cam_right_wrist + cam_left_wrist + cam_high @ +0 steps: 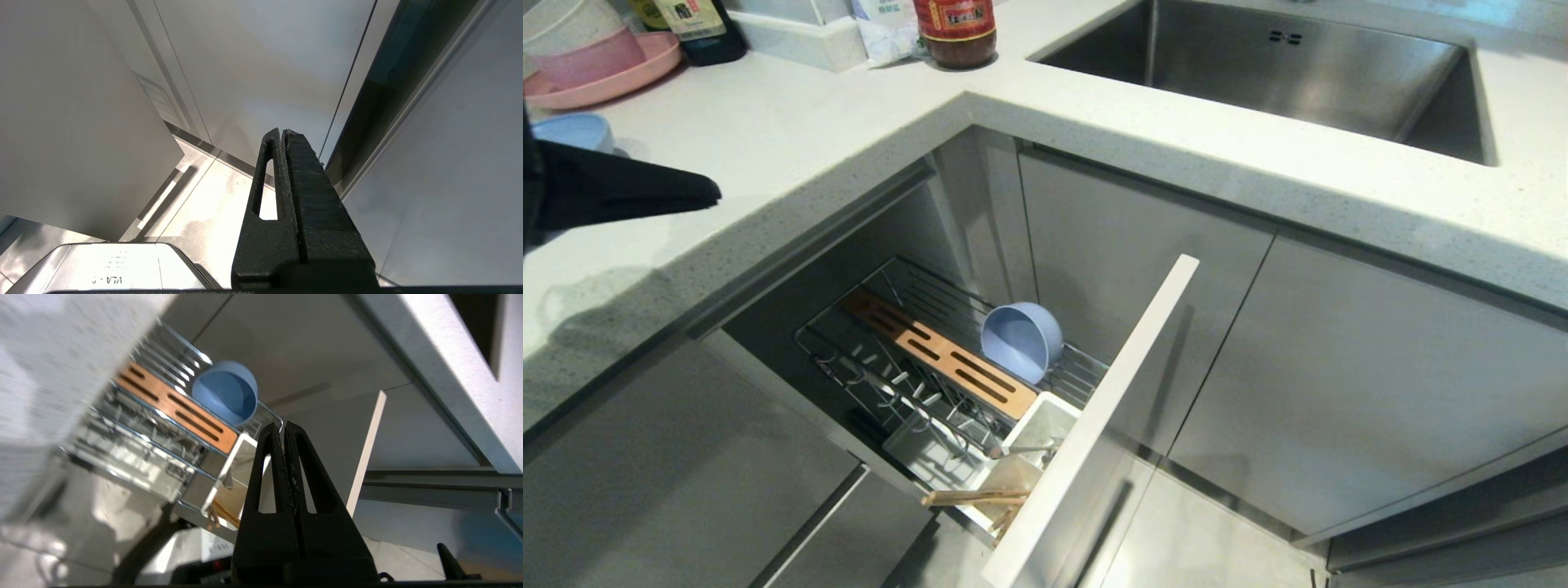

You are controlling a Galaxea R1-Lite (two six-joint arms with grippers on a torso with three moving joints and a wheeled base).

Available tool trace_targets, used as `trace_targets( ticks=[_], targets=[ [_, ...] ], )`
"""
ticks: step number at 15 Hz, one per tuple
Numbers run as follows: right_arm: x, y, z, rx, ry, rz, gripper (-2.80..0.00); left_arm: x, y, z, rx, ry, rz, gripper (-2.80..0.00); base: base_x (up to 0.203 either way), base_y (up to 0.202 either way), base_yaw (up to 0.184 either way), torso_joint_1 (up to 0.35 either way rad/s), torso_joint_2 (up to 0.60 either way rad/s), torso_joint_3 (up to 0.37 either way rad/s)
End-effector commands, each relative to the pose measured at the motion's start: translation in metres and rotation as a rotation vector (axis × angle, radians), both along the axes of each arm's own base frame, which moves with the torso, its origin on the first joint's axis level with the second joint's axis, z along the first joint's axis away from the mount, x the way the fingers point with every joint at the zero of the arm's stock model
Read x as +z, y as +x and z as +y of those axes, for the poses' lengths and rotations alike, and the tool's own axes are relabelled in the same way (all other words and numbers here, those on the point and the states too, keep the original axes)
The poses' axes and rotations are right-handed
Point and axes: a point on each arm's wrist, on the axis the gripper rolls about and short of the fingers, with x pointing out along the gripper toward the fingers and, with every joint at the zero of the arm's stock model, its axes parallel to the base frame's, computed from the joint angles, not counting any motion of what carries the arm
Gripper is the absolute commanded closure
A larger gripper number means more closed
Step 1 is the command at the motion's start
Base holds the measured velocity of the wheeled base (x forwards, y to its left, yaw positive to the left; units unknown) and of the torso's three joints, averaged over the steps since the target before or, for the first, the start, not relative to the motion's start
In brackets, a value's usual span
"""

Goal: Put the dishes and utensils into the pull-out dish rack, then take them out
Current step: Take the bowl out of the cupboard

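The pull-out dish rack [886, 343] stands open below the counter, behind its pale front panel [1094, 425]. The blue-grey bowl [1021, 339] leans on its side in the rack beside the wooden strip [939, 355]. The chopsticks [972, 496] and the spoon [1023, 449] sit in the white cutlery cup [1045, 425]. On the counter at far left lies the light blue plate [572, 131], partly hidden by my left arm. My left gripper [712, 194] hangs shut and empty over the counter's edge. In the left wrist view the gripper [284, 426] points at the bowl [224, 394] and the rack [135, 445].
A pink plate with stacked bowls [596, 57], bottles [698, 28] and a jar [956, 33] stand at the back of the counter. The steel sink [1282, 73] is at the right. My right gripper [282, 132] is parked shut, low by the cabinet doors and floor.
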Motion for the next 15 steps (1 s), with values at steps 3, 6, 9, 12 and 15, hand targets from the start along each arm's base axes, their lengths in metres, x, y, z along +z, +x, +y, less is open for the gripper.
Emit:
trace_targets(
  ticks=[3,6,9,12,15],
  targets=[
    [0.000,0.000,0.000,0.000,0.000,-0.001,0.00,-0.038,0.039,-0.044,-0.018,0.054,0.138,0.00,0.000,0.000,0.000,0.000,0.00,0.000],
    [0.000,0.000,0.000,0.000,0.000,-0.001,0.00,-0.059,0.055,-0.066,0.015,0.094,0.183,0.00,0.000,0.000,0.000,0.000,0.00,0.000],
    [0.000,0.000,0.000,0.000,0.000,-0.002,0.00,-0.077,0.072,-0.081,0.038,0.109,0.232,0.00,0.000,0.000,0.000,0.000,0.00,0.000],
    [-0.001,0.000,0.000,0.000,0.000,0.000,0.00,-0.090,0.088,-0.092,0.055,0.098,0.243,0.00,0.000,0.000,0.000,0.000,0.00,0.000],
    [0.000,0.000,0.000,0.000,0.000,-0.002,0.00,-0.104,0.102,-0.102,0.081,0.106,0.277,0.00,0.000,0.000,0.000,0.000,0.00,0.000]
  ],
)
